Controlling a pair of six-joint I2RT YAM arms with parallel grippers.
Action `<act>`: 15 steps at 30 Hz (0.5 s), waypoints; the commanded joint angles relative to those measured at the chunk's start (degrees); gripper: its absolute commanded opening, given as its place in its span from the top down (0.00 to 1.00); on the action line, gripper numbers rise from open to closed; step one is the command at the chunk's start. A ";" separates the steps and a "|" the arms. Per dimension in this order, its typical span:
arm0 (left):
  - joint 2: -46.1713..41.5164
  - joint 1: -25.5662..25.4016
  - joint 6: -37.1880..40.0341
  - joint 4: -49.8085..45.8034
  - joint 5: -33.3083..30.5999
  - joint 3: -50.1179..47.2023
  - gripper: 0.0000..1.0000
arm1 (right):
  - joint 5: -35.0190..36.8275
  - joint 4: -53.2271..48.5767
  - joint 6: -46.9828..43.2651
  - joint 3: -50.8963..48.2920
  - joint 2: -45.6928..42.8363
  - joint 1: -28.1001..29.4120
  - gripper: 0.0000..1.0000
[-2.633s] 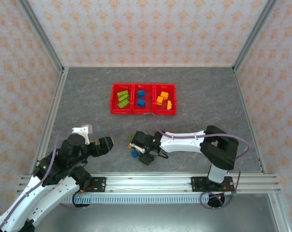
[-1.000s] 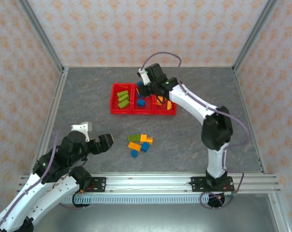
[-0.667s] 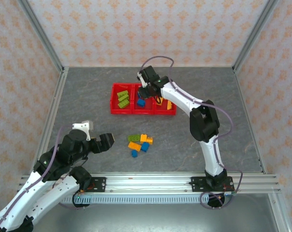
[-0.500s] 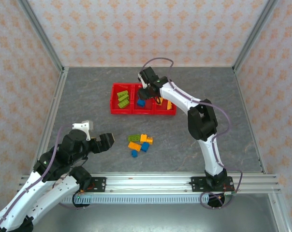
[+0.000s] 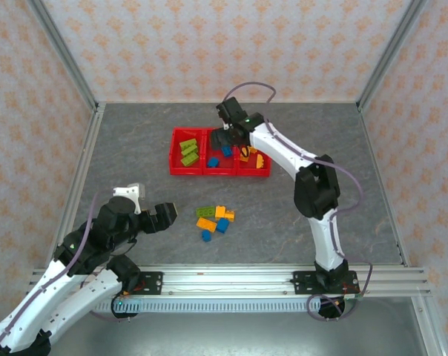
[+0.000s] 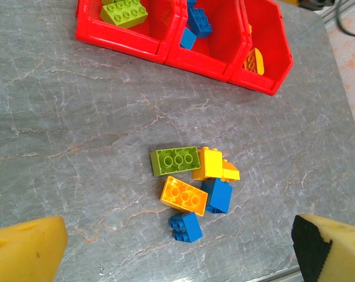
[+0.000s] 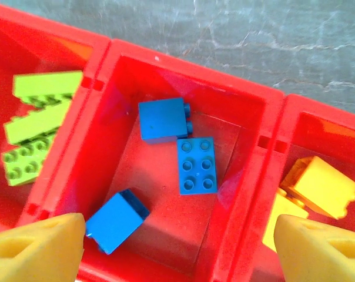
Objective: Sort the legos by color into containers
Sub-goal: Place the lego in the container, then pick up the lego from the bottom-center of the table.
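The red tray of three containers [image 5: 186,171] sits at mid-table. Its left bin holds lime green legos [image 7: 37,125], its middle bin three blue legos [image 7: 196,165] and its right bin orange-yellow legos [image 7: 320,184]. My right gripper [image 5: 225,140] hovers open over the middle bin [image 7: 166,247], and nothing is between its yellow fingertips [image 7: 39,249]. A loose pile [image 5: 213,219] lies nearer the arms: one green brick [image 6: 176,161], orange-yellow bricks [image 6: 183,195] and two blue bricks [image 6: 218,195]. Left of the pile, my left gripper [image 5: 167,216] stands open and empty.
The grey table [image 5: 135,148] is fenced by metal rails, and patterned walls stand behind and at both sides. The tray's near wall [image 6: 166,51] is at the top of the left wrist view. Bare table surrounds the pile.
My right arm swung from the loose pile up to the tray and now hangs open over the middle bin. The left arm has barely shifted.
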 commanded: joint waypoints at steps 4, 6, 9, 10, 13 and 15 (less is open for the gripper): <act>0.15 -0.60 1.69 2.44 -0.29 0.67 0.01 | -0.11 -1.40 10.59 -12.77 -15.49 1.04 0.10; 0.15 -0.57 1.90 2.68 -0.16 0.74 0.01 | -0.50 0.47 12.66 -20.12 -19.84 2.40 0.06; 0.24 -0.53 2.23 2.98 0.11 0.74 0.01 | -0.90 1.82 12.35 -28.83 -24.67 5.94 0.07; 0.24 -0.53 2.24 3.01 0.23 0.67 0.01 | -1.25 1.52 10.80 -30.51 -25.24 7.14 0.07; 0.26 -0.57 2.37 3.16 0.58 0.60 0.01 | -0.81 1.53 3.56 -35.98 -26.61 12.08 0.08; 0.15 -0.53 2.41 3.24 0.80 0.48 0.01 | -0.02 1.49 -1.40 -38.66 -26.77 15.27 0.08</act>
